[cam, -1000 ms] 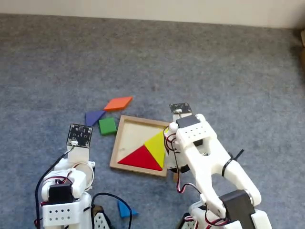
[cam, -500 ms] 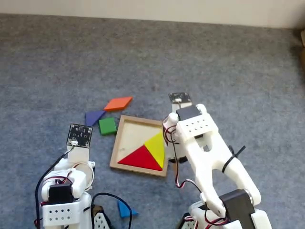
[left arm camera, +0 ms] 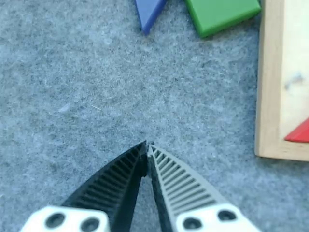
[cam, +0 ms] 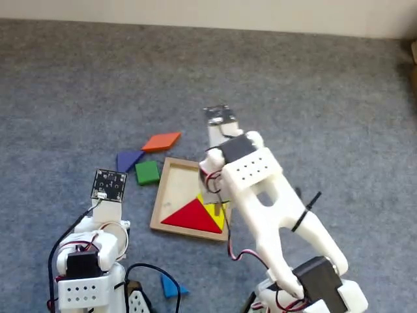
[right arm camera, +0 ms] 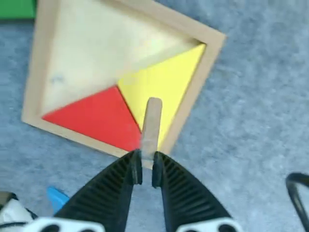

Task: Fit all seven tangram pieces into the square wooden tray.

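Grey carpet (cam: 313, 98) all round | my right gripper (right arm camera: 143, 169) pinches a thin tan piece (right arm camera: 151, 121), tip over the yellow triangle (right arm camera: 164, 82) in the wooden tray (right arm camera: 35, 63) | left gripper (left arm camera: 146, 147) closed on nothing, green square (left arm camera: 222, 14) beyond its tips

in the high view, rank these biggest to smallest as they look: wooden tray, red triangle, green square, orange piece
1. wooden tray
2. red triangle
3. orange piece and green square: these look about alike, so I won't rank them.
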Motion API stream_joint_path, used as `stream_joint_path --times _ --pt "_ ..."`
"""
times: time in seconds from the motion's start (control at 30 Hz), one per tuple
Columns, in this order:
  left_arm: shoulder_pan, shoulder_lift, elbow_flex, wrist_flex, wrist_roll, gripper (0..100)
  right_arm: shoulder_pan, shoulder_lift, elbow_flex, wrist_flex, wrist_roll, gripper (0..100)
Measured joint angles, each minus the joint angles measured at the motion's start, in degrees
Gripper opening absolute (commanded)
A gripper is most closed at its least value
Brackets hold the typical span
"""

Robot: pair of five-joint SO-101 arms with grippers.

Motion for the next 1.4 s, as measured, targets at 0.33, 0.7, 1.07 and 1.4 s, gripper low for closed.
stream_joint_path --times 0.33,0.7,1.07,1.4 --pt "0.0 0.0 0.0 0.0 0.0 1 -8.62 0.0 -0.53 -14.51 -10.46 0.5" --pt "0.0 0.0 0.0 0.0 0.0 1 -10.73 1.67 -0.62 -18.9 -14.51 0.5" --pt "0.0 0.0 0.0 0.0 0.0 1 -7.82 16.97 -0.62 -30.33 -14.51 0.5" --pt "0.0 0.0 0.0 0.0 0.0 1 -7.47 22.42 -0.62 -37.19 -12.04 0.5"
